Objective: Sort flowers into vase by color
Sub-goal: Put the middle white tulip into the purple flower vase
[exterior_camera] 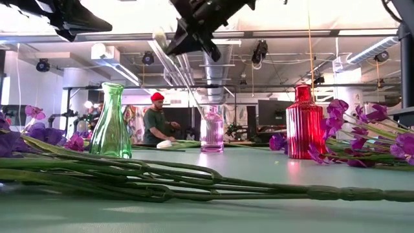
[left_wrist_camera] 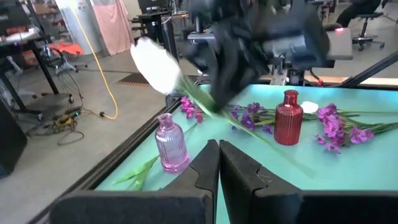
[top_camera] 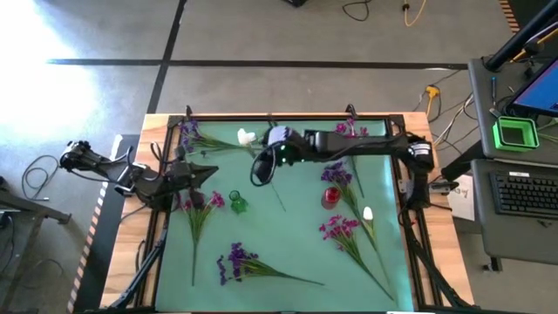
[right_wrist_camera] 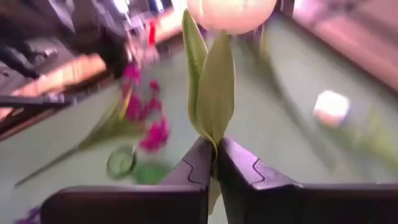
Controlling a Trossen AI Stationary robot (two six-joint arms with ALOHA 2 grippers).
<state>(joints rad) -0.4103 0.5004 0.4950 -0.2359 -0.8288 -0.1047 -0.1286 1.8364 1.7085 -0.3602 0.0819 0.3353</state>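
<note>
Pinched between the two dark fingers of the right hand (right_wrist_camera: 211, 163) is the stem of a white flower (right_wrist_camera: 231, 11), a smooth, rounded cream bud above two long, waxy green leaves that rise straight out of the grip; the fingers press together on the thin stalk with almost no gap. From the left wrist the same flower (left_wrist_camera: 157, 65) hangs in the air under the right arm, its stem trailing down and away at a slant, clear of the table. So the step in hand looks like carrying a picked-up white bud toward a vase. Just below and beside the right hand (top_camera: 261, 167) stands the pink vase (left_wrist_camera: 171, 143), ribbed glass with a narrow neck; farther off are the red vase (left_wrist_camera: 288, 118), also ribbed and bottle-shaped, and the green vase (exterior_camera: 111, 122), fluted and flaring at the lip. My judgement is that the next move calls for tipping the stem upright and threading its loose lower end into one narrow mouth, which may be fiddly since the stalk is long, limp and swings. Beyond the hand, magenta flowers (top_camera: 342, 231) and purple flowers (top_camera: 237, 260) lie flat in sprays on the matte teal table (top_camera: 288, 244), petals papery, stems wiry. Off to the side, the left hand (left_wrist_camera: 217, 163) waits raised with its fingers pressed together on nothing.
</note>
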